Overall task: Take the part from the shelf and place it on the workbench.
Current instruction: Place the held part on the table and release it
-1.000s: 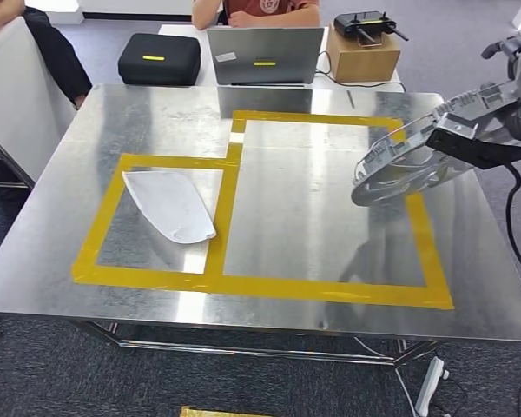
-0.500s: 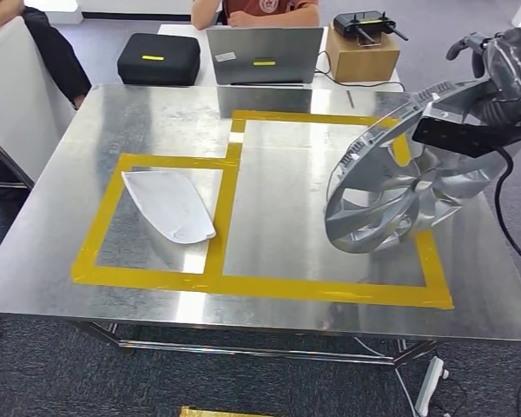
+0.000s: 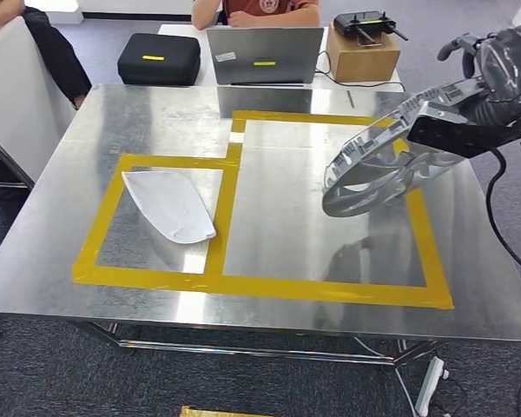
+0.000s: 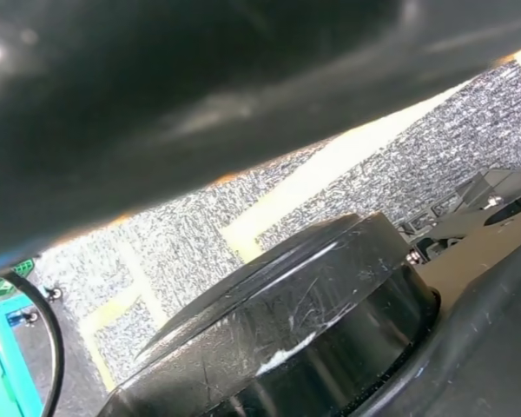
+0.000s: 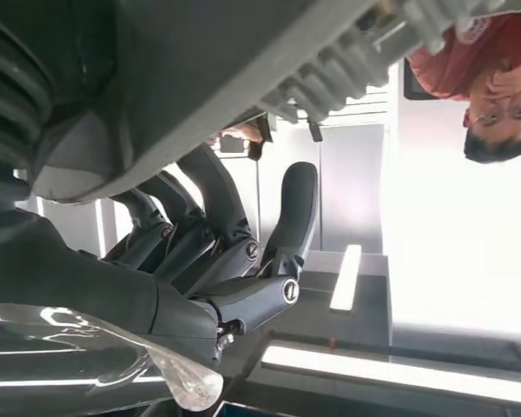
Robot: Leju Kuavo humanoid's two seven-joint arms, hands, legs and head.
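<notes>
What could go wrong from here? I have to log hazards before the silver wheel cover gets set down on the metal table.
1. The wheel cover hangs tilted above the table, held at one edge by the right hand; it could slip or swing.
2. Set down tilted, its low rim may strike first, so it could skid on the smooth metal.
3. It could land across the yellow tape rather than inside the large square.

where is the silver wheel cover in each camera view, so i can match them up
Head view: the silver spoked plastic wheel cover hangs tilted at the right, above the yellow tape rectangle on the steel workbench, gripped by the right robot hand.
Left wrist view: not in it.
Right wrist view: its ribbed grey rim crosses above the dark fingers.
Shared landmark: the right robot hand.
</notes>
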